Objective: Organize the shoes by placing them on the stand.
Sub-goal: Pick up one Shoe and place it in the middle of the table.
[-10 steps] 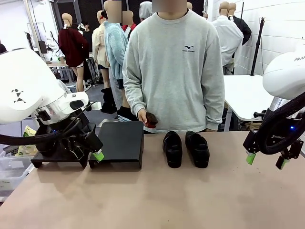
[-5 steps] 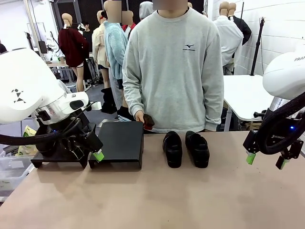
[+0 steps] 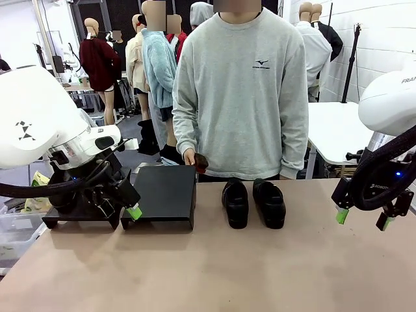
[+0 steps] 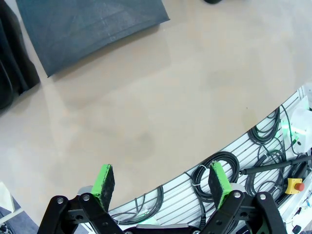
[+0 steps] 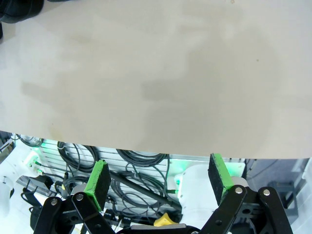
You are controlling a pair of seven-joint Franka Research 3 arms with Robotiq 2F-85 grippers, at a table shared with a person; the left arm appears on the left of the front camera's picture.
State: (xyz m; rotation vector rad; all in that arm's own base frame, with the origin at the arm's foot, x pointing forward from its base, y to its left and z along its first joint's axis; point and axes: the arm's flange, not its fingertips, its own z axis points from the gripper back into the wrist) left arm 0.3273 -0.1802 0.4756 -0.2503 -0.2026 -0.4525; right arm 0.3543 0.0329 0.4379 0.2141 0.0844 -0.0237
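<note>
Both pincers are wide open and empty. The left gripper (image 4: 162, 176) hangs low just in front of the stand (image 3: 166, 188), the right gripper (image 5: 159, 175) hovers at the table's (image 3: 214, 273) right edge. Two shoes (image 3: 235, 203) sit side by side right of the stand, and the person's hand (image 3: 191, 157) holds a small dark red-brown object (image 3: 202, 162) at its far edge

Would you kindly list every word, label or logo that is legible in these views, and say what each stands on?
"FRA", cut off at the picture's edge: on the right arm.
"ROBOTI", small, its end unclear: on the body of the right gripper.
Print under the chest logo on the person's sweater: too small to read.
</note>
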